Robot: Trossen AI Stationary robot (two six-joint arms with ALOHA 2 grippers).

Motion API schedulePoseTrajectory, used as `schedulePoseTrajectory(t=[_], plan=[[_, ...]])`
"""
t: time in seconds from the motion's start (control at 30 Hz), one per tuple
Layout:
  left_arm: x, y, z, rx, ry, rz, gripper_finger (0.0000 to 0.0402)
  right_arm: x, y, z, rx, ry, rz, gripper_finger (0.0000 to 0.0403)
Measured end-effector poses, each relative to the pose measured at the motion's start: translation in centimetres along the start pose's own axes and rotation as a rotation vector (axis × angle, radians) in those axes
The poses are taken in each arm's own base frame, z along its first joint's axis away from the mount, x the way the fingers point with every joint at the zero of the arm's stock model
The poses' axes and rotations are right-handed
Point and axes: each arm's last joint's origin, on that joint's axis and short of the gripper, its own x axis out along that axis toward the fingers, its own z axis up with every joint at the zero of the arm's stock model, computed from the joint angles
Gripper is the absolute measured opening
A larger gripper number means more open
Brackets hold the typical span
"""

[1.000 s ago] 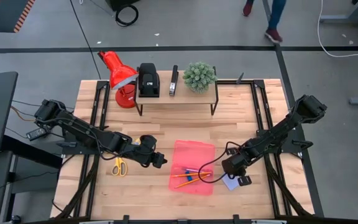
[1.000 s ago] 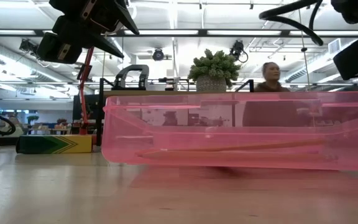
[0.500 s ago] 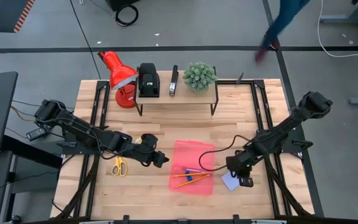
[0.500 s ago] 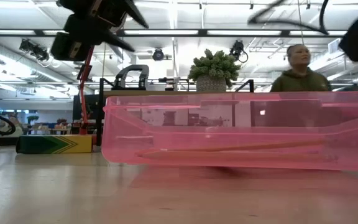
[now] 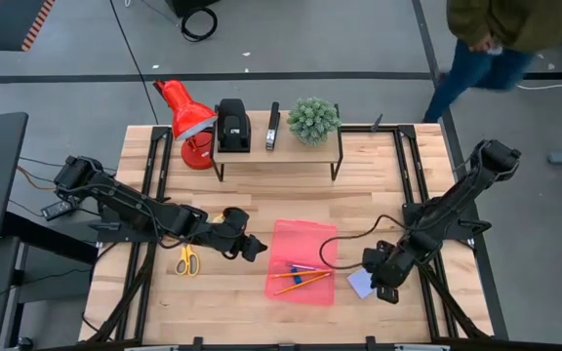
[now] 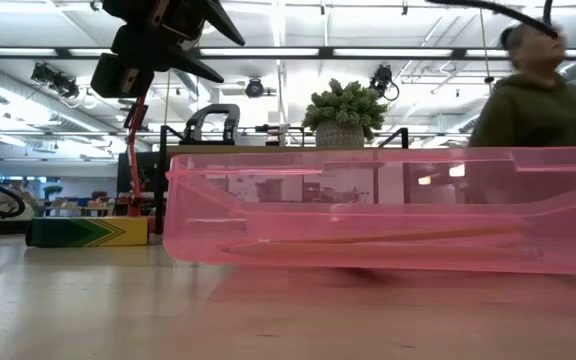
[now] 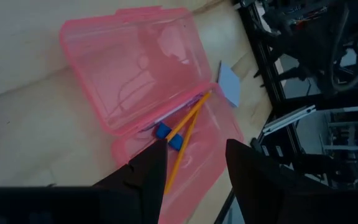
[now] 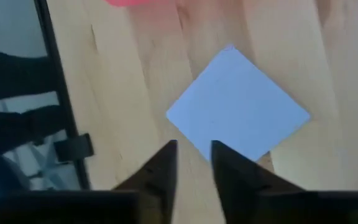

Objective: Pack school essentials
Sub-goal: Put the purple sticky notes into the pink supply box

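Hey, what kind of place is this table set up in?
Probably a robotics lab or workshop in an open-plan room: two arms are mounted at a wooden table, long ceiling light strips run overhead, and a person walks past on the bare grey floor.

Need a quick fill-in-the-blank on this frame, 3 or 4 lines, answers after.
1. The two orange pencils lie inside the open ____ case.
2. The right gripper hangs over the pale lavender-blue ____, which lies on the table outside the case.
3. The yellow-handled scissors lie on the table near the ____ arm.
4. On the shelf a small potted ____ stands beside the black desk devices.

Missing words: pink; notepad; left; plant
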Motion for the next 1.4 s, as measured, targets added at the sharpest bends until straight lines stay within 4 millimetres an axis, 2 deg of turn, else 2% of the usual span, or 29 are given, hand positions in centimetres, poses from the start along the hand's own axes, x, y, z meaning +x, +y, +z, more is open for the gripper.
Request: schedulePoseTrajectory(t=[0.2,0.33,0.47,0.67,1.4], plan=[[-0.1,-0.1,-0.2,0.002,0.006,-0.003,0.0172,1.7,0.2,-0.9,-0.247,-0.048,-0.111,0.0218],[-0.2,-0.1,-0.5,0.005,0.015,-0.007,0.0172,3.0,0.2,-1.6,-0.461,-0.002,-0.167,0.0248],[-0.3,-0.2,-0.9,0.002,0.026,-0.012,0.0172,4.2,0.1,-2.3,-0.576,0.047,-0.203,0.0252],[-0.4,-0.3,-1.4,0.001,0.04,-0.018,0.0172,5.1,0.3,-2.9,-0.639,0.062,-0.232,0.0252],[-0.4,-0.3,-1.4,0.001,0.038,-0.016,0.0172,4.9,0.5,-3.4,-0.672,0.02,-0.248,0.0252]])
